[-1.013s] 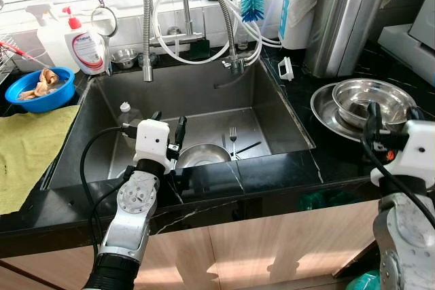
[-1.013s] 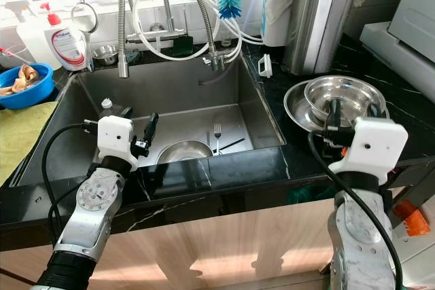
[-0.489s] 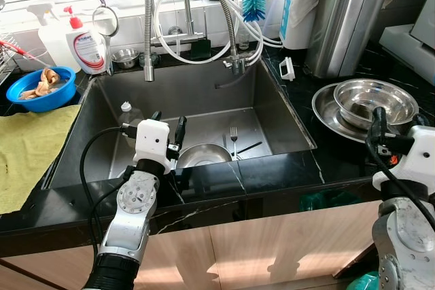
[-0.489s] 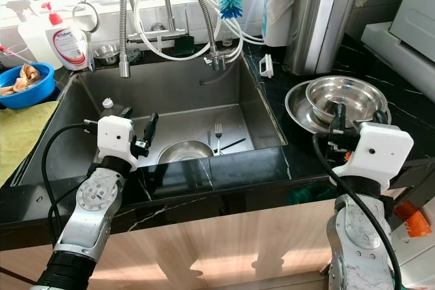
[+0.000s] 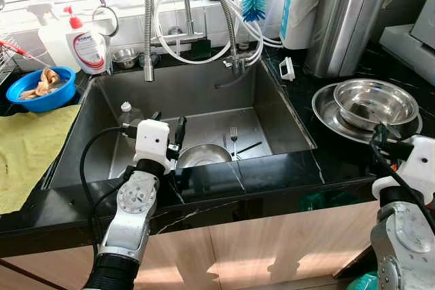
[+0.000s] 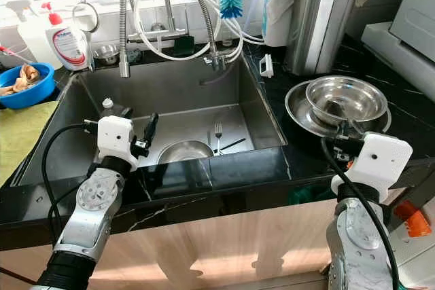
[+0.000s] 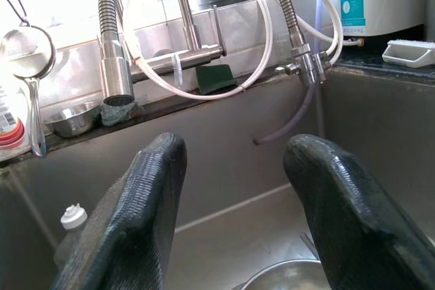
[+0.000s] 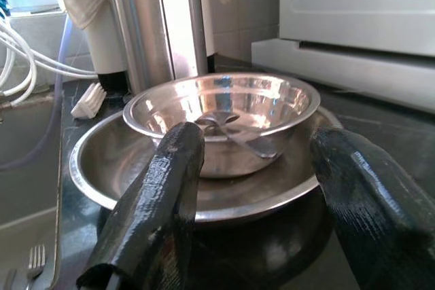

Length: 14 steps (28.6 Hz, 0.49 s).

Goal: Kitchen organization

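Organizing looks partly done: a steel bowl [image 5: 375,102] sits nested in a wide pan [image 5: 325,110] on the table at right, while a second bowl [image 5: 202,155] and fork [image 5: 233,139] remain low in the sink [image 5: 272,93]. Both the left tool [image 5: 168,130] and right tool [image 8: 255,202] hang apart, empty; faucet hoses [image 5: 197,11] crowd the upper centre

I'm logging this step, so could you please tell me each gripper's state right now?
Left gripper: open, holding nothing, over the sink.
Right gripper: open, holding nothing, before the steel bowl.
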### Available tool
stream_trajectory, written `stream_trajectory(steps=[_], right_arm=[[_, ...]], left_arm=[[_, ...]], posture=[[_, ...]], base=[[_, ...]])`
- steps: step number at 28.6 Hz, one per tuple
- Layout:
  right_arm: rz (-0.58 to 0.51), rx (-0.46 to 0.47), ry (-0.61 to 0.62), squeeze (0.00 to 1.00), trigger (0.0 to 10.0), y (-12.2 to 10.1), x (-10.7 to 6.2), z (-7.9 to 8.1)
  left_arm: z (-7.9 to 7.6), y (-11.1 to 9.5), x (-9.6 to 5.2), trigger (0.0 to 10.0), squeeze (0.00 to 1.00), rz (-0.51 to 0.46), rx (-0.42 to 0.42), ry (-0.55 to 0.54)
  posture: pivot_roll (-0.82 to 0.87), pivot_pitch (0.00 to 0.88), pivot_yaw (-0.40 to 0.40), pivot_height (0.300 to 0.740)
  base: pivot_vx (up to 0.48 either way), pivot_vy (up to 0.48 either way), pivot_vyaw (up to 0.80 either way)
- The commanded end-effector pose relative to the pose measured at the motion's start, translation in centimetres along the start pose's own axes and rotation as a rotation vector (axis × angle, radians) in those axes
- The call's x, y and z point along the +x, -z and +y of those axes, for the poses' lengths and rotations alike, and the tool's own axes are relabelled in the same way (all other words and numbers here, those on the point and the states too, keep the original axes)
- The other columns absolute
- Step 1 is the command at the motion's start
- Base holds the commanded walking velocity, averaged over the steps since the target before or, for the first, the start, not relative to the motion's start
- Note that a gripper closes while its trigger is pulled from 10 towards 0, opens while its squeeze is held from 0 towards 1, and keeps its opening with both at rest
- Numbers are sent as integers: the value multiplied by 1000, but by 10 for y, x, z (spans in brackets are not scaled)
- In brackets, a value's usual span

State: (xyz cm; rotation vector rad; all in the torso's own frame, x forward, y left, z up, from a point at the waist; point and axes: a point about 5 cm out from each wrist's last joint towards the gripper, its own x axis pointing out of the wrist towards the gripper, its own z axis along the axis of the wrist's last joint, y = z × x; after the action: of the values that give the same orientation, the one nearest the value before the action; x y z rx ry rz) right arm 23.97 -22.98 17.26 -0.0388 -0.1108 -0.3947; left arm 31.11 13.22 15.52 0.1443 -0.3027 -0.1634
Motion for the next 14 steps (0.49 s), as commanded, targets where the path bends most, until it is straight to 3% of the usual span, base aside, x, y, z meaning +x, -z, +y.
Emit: stream_trajectory(steps=[1, 2, 3, 4, 5, 6, 7, 10, 12, 14], right_arm=[[11, 10, -12, 0, 10000, 0, 1, 4], [11, 10, -12, 0, 10000, 0, 1, 4], [3, 16, -17, 0, 6196, -2, 2, 5], [2, 18, -19, 0, 6196, -2, 2, 5], [7, 12, -26, 0, 3216, -2, 3, 5], [8, 10, -28, 0, 3216, -2, 3, 5], [8, 10, -29, 0, 1529, -2, 3, 5], [4, 11, -29, 0, 1333, -2, 4, 5], [1, 13, -30, 0, 2392, -3, 4, 6], [0, 14, -31, 0, 2784, -4, 5, 6]], left_arm=[[3, -1, -1, 10000, 0, 7, 8, -9], [3, -1, -1, 10000, 0, 7, 8, -9], [4, -1, -1, 10000, 0, 7, 9, -11], [4, -1, 0, 10000, 0, 7, 9, -12], [4, 0, 0, 10000, 0, 7, 10, -12], [4, -1, 0, 10000, 0, 7, 10, -12], [4, -1, 0, 10000, 0, 7, 10, -11], [4, 0, 0, 10000, 0, 7, 10, -11], [4, 0, 0, 10000, 0, 6, 9, -12], [4, -1, 0, 10000, 0, 6, 8, -11]], posture=[[-159, 0, 84, 740], [-159, 0, 84, 740], [-159, 0, 84, 740], [-159, 0, 84, 740], [-159, 0, 84, 740], [-159, 0, 84, 740], [-159, 0, 85, 740], [-158, 0, 84, 740], [-159, 0, 84, 740], [-159, 0, 84, 740]], base=[[0, 0, 0], [0, 0, 0], [0, 0, 0], [0, 0, 0], [0, 0, 0], [0, 0, 0], [0, 0, 0], [0, 0, 0], [0, 0, 0], [0, 0, 0]])
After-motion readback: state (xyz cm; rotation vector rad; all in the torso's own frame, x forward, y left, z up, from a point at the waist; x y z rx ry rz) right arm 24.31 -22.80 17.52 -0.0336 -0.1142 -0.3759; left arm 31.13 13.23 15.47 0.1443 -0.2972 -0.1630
